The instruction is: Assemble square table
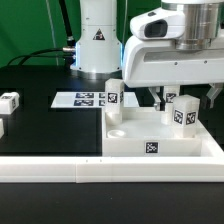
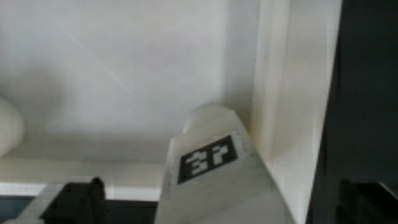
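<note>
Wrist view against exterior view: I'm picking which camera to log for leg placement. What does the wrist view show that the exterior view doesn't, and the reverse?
Only the wrist view: a close look at the tagged leg standing right beside the slab's raised rim; whether they touch is unclear. Only the exterior view: the marker board, a loose leg on the black table at the exterior view's left, a second upright leg and the white rail. Both: the square table slab and the tagged leg beneath the gripper.
</note>
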Robot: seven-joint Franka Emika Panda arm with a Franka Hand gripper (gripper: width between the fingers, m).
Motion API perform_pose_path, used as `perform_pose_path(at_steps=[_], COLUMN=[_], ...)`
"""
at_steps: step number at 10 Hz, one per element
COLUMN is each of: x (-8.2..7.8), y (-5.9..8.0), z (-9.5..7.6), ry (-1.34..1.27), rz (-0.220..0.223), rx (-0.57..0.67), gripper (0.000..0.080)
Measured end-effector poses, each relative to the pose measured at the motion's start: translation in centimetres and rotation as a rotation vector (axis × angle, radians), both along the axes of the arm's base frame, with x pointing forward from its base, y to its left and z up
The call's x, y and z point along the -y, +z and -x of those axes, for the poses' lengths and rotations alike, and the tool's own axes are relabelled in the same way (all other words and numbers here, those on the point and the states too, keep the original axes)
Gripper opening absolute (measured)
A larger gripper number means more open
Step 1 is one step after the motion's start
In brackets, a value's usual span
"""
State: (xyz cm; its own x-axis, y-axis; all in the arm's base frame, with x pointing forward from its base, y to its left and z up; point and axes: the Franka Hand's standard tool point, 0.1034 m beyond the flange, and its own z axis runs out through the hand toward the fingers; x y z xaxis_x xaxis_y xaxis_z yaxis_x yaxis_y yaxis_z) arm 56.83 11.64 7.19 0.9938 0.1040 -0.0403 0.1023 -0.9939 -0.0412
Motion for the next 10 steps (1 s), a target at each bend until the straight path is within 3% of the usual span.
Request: perform_pose_path(at_steps=[5, 6, 7, 9, 10], x=[0.74, 0.76, 0.76, 0.81, 0.77], y=[0.01, 0.0, 0.0, 0.0, 0.0], z=[-0.13, -0.13, -0.13, -0.14, -0.13], ry=[0.288, 0.28, 0.266, 0.253, 0.193], rz=[-0.006, -0.005, -0.005, -0.004, -0.003], rx=[0.009, 0.009, 0.009, 0.008, 0.006], gripper=[0.0649, 0.052, 0.052, 0.0289, 0.029])
